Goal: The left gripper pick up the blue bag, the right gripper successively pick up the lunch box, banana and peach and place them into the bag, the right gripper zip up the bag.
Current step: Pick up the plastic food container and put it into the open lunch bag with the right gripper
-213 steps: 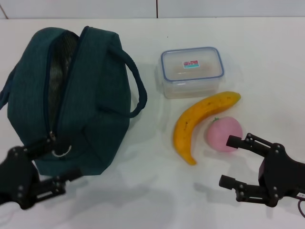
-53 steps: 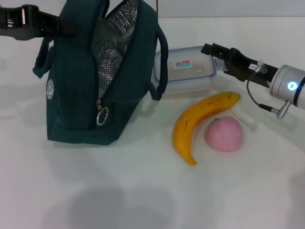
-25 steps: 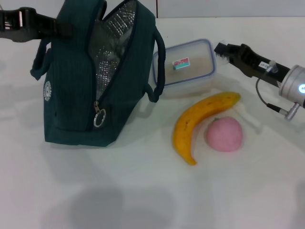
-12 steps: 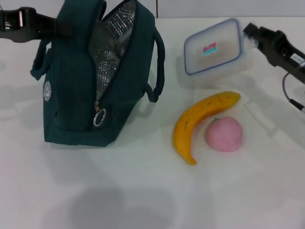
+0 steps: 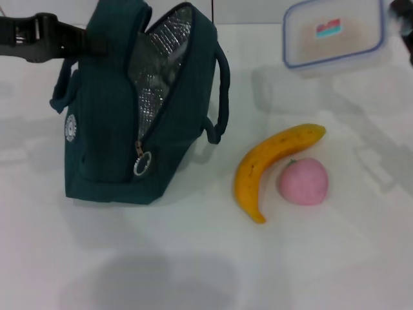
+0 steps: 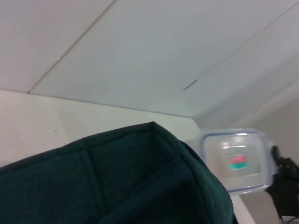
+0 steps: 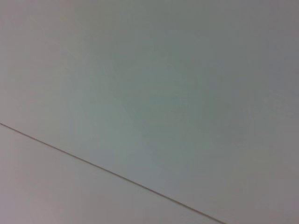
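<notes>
The blue bag (image 5: pixel 122 110) stands upright at the left with its zipper open and its silver lining showing. My left gripper (image 5: pixel 80 42) is shut on the bag's top at the upper left. The lunch box (image 5: pixel 334 32) hangs in the air at the upper right, its blue-rimmed lid and sticker facing me. Only a dark edge of my right gripper (image 5: pixel 403 18) shows, at the box's right side, where it is shut on the box. In the left wrist view the bag's top (image 6: pixel 117 182), the lunch box (image 6: pixel 236 158) and the right gripper (image 6: pixel 285 186) appear. The banana (image 5: pixel 268 168) and peach (image 5: pixel 302 181) lie on the table.
The white table (image 5: pixel 193 258) runs out in front of the bag and fruit. A metal zipper pull (image 5: pixel 142 165) hangs at the bag's front. The right wrist view shows only a plain pale surface with a thin line.
The right gripper has carried the lunch box up off the table and to the right. The bag has shifted slightly right in the left gripper. Banana and peach have not moved.
</notes>
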Controlling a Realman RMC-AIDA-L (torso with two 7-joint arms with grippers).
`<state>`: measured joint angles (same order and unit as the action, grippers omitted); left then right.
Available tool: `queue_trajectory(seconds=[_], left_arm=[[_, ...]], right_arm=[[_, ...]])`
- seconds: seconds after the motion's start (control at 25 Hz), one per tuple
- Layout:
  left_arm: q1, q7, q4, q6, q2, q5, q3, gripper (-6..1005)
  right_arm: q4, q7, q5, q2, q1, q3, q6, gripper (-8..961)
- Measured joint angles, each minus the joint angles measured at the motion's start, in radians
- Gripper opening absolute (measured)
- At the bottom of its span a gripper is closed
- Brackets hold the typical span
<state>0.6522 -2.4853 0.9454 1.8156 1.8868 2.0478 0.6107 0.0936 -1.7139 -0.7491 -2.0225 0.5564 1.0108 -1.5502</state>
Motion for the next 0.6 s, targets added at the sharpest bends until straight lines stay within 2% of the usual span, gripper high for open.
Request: queue_trajectory(seconds=[0.28,0.52,0.56,0.6], left_arm=[[0.014,-0.017,-0.008,0.002,0.005,-0.002,0.001,37],[0.029,-0.014,-0.037,-0.002,0.028,0.003,0.006,37],[0.031,-0.012,-0.044,-0.003,0.033,0.004,0.006,37],[0.032,-0.011,-0.047,-0.003,0.037,0.004,0.006,37]], right_arm=[[0.035,-0.105,0.041,-0.004,0.038,0.008,-0.118,95],[0.012,-0.138,0.036,-0.006,0.131,0.025,-0.150,95],[-0.007,-0.144,0.038,-0.005,0.178,0.035,-0.151,95],[-0.015,-0.144,0.038,-0.006,0.192,0.036,-0.150,95]])
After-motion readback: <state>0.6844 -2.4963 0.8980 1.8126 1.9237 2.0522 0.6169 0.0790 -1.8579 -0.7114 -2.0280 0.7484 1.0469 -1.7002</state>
